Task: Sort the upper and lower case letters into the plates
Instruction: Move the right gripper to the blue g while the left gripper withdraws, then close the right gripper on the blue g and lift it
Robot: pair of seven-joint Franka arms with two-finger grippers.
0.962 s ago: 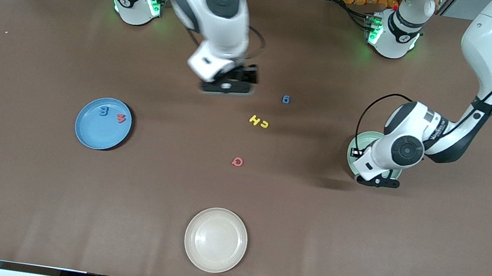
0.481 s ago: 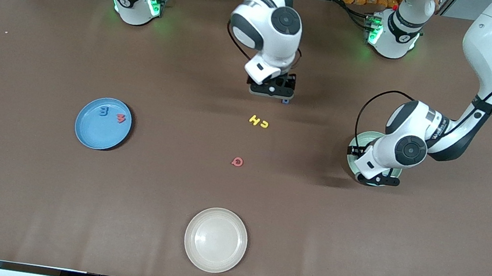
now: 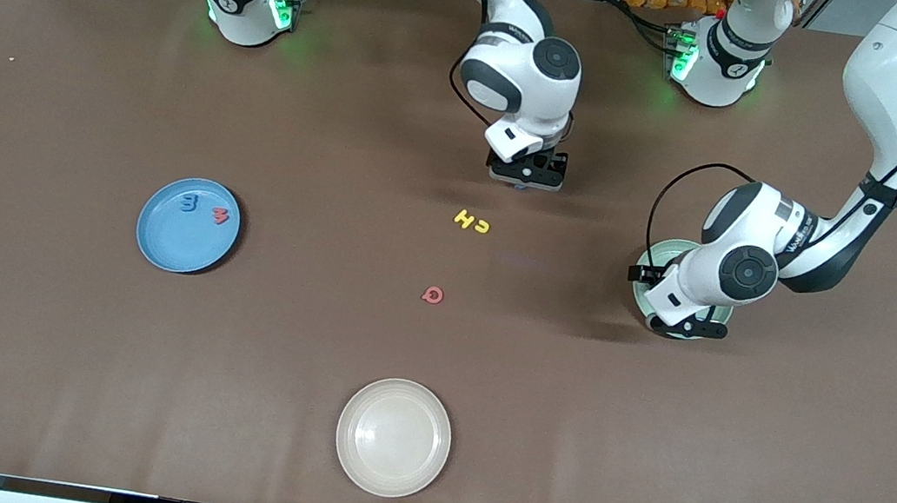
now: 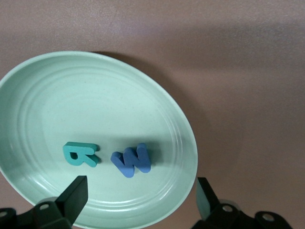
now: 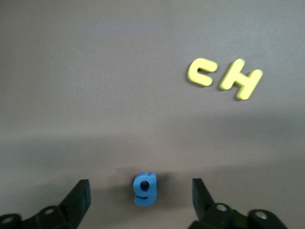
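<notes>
Hovering right tool (image 5: 141, 198) over blue g (image 5: 144, 189), fingers apart, g lying flat on surface just beside yellow c/H pair (image 3: 472, 221). Looking light, soft foam; pinching across thin edges. Waiting left tool (image 4: 139, 195), fingers apart, over mint plate (image 4: 43, 86).

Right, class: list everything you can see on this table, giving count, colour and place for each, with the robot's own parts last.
Round blue plastic plate: one, toward the right arm's end; holds a blue foam letter and a red foam letter.
Round mint-green plate: one, under the left gripper; holds a teal letter and a blue w.
Cream-beige plate: one, nearest the camera.
Yellow letters: two, mid-table.
Red letter: one, nearer than the yellow pair.
Blue g: one, under the right gripper.
Left gripper: open.
Right gripper: open.
</notes>
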